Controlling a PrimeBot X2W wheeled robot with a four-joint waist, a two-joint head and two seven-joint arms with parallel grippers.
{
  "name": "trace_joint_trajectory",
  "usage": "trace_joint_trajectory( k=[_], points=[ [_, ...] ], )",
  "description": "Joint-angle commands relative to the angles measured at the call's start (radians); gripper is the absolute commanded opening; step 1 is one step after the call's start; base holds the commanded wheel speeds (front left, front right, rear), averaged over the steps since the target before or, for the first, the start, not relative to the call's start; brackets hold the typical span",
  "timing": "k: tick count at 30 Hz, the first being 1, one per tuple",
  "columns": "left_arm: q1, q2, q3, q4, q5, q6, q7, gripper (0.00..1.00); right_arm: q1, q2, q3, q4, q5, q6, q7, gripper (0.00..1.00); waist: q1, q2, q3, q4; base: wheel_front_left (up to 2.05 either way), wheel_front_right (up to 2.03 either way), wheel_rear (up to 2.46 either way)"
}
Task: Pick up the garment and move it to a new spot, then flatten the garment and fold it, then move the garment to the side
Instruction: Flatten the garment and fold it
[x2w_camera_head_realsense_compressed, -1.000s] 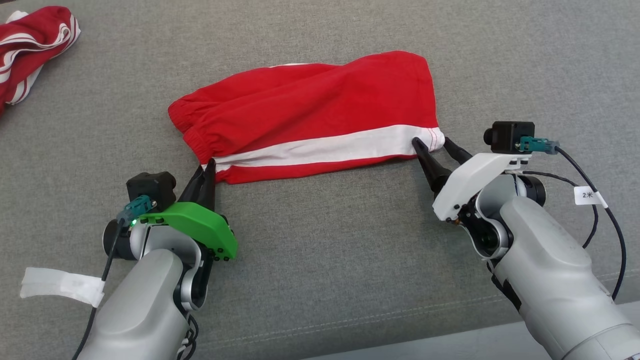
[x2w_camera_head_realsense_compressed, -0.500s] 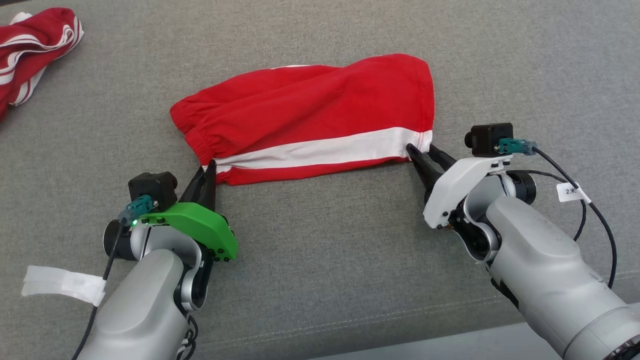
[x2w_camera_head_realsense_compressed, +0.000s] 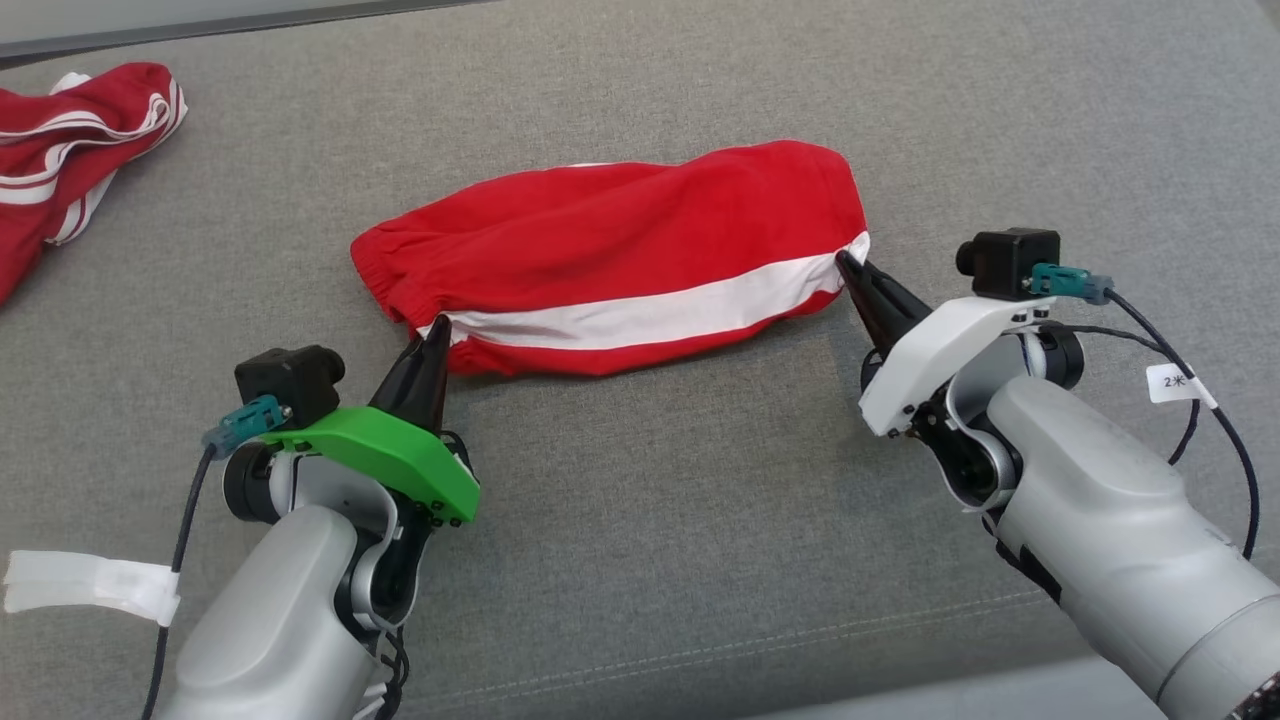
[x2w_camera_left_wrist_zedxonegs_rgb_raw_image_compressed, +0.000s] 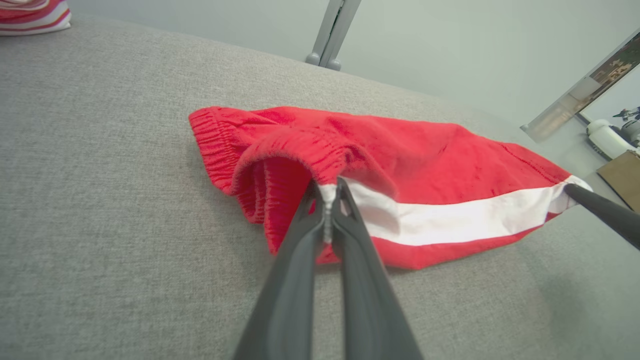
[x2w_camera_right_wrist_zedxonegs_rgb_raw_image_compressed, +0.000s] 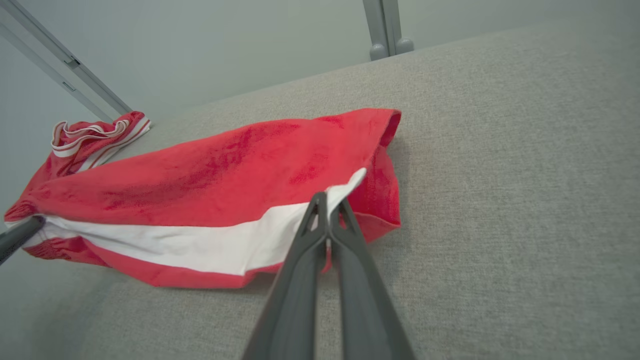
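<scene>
The garment (x2w_camera_head_realsense_compressed: 620, 250) is a pair of red shorts with a white side stripe, folded lengthwise on the grey surface (x2w_camera_head_realsense_compressed: 650, 520). My left gripper (x2w_camera_head_realsense_compressed: 437, 330) is shut on the garment's near-left corner at the elastic waistband, pinching the stripe's end (x2w_camera_left_wrist_zedxonegs_rgb_raw_image_compressed: 327, 195). At the far end of the stripe, my right gripper (x2w_camera_head_realsense_compressed: 848, 262) is shut on the hem corner (x2w_camera_right_wrist_zedxonegs_rgb_raw_image_compressed: 327, 200). The near edge hangs taut between the two grips, slightly lifted. The right gripper's dark finger (x2w_camera_left_wrist_zedxonegs_rgb_raw_image_compressed: 600, 210) reaches into the left wrist view at the right.
A second red-and-white striped garment (x2w_camera_head_realsense_compressed: 70, 160) lies bunched at the far left, also seen as striped cloth (x2w_camera_right_wrist_zedxonegs_rgb_raw_image_compressed: 90, 137) in the right wrist view. Metal frame posts (x2w_camera_left_wrist_zedxonegs_rgb_raw_image_compressed: 332, 32) stand past the grey surface's far edge. A pale strip (x2w_camera_head_realsense_compressed: 900, 690) runs along its near edge.
My right gripper closed from open onto the garment's right hem corner and rose. Both grippers lifted the near edge, drawing it taut. The head camera shifted, showing more of the far edge.
</scene>
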Motion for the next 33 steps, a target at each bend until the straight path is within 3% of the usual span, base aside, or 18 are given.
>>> trace_joint_trajectory(
  k=[1,7,20,27,33],
  points=[
    [0.017,0.009,0.010,-0.033,-0.021,-0.014,0.012,0.00,-0.012,-0.019,0.004,-0.019,0.021,0.000,-0.008,0.00,0.0000,0.0000,-0.023,-0.005,0.00,0.00,0.00],
    [0.061,0.039,0.049,-0.209,-0.100,0.000,0.079,0.00,-0.017,-0.088,0.009,-0.113,0.089,0.000,-0.013,0.00,0.0000,0.0000,-0.083,-0.011,0.00,0.00,0.00],
    [-0.008,0.162,0.128,-0.537,-0.201,0.115,0.317,0.00,-0.071,-0.213,-0.035,-0.257,0.126,0.000,0.048,0.00,0.0000,0.0000,-0.215,-0.030,0.00,0.00,0.00],
    [-0.179,0.156,0.154,-0.505,-0.262,0.159,0.455,0.00,-0.168,-0.229,-0.101,-0.259,0.104,0.000,0.134,0.00,0.0000,0.0000,-0.185,-0.034,0.00,0.00,0.00],
    [-0.388,0.131,0.122,-0.329,-0.193,0.157,0.470,0.00,-0.338,-0.163,-0.156,-0.138,0.033,0.000,0.156,0.00,0.0000,0.0000,-0.084,-0.049,0.00,0.00,0.00]
  ],
)
